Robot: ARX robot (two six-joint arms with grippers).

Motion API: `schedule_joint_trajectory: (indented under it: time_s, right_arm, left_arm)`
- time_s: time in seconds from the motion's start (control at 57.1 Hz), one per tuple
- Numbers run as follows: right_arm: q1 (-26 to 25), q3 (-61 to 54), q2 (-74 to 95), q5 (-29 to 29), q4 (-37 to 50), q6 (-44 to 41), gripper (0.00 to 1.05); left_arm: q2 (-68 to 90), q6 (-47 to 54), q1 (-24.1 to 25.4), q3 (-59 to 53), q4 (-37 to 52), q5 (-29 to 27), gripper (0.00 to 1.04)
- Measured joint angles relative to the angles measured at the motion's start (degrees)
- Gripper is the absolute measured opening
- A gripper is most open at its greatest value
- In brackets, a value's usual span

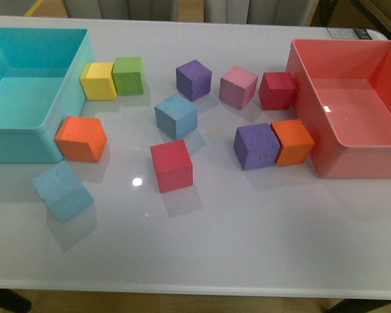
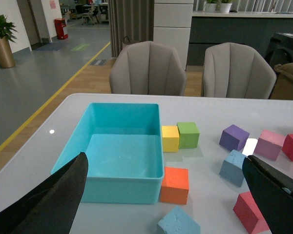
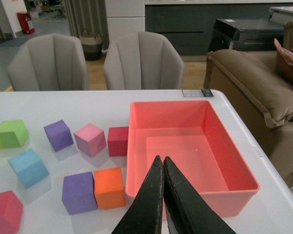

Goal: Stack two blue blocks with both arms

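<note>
Two blue blocks lie apart on the white table. One blue block [image 1: 176,116] sits near the middle; the other blue block [image 1: 62,191] lies tilted at the front left, below an orange cube. Neither arm shows in the front view. In the left wrist view, my left gripper [image 2: 165,161] is open, held high over the table's left side. The tilted blue block [image 2: 178,222] lies between its spread fingers [image 2: 53,200], and the middle blue block [image 2: 233,167] is near the other finger. My right gripper [image 3: 162,159] is shut on nothing, above the near wall of the red bin; the middle blue block [image 3: 28,166] is far off to its side.
A turquoise bin [image 1: 26,140] stands at the left and a red bin [image 1: 326,153] at the right. Scattered between them are orange [image 1: 81,139], yellow [image 1: 99,81], green [image 1: 129,75], purple [image 1: 193,79], pink [image 1: 238,87] and red [image 1: 171,166] cubes. Two chairs stand beyond the far edge.
</note>
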Motion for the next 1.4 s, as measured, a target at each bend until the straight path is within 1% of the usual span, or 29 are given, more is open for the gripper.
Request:
schedule_joint_trajectory:
  time_s: [0.351,0.964,1.016,1.052,1.402]
  right_arm:
    - [0.0,-0.02,-12.46,0.0,-11.74,0.0,0.02]
    - [0.0,-0.02,-24.28,0.0,-23.5,0.0,0.02]
    - [-0.02,-0.02,-29.0,-0.11,-30.1,0.0,0.02]
    - [-0.02,-0.02,-31.63,-0.04,-32.3,0.0,0.02]
    - [0.0,-0.02,-33.44,-0.07,-32.96,0.0,0.02]
  left_arm:
    - [0.0,0.0,0.0,0.0,0.0,0.0,0.96]
    - [0.0,0.0,0.0,0.0,0.0,0.0,0.96]
    - [0.0,0.0,0.0,0.0,0.0,0.0,0.96]
    - [0.0,0.0,0.0,0.0,0.0,0.0,0.96]
    - [0.0,0.0,0.0,0.0,0.0,0.0,0.96]
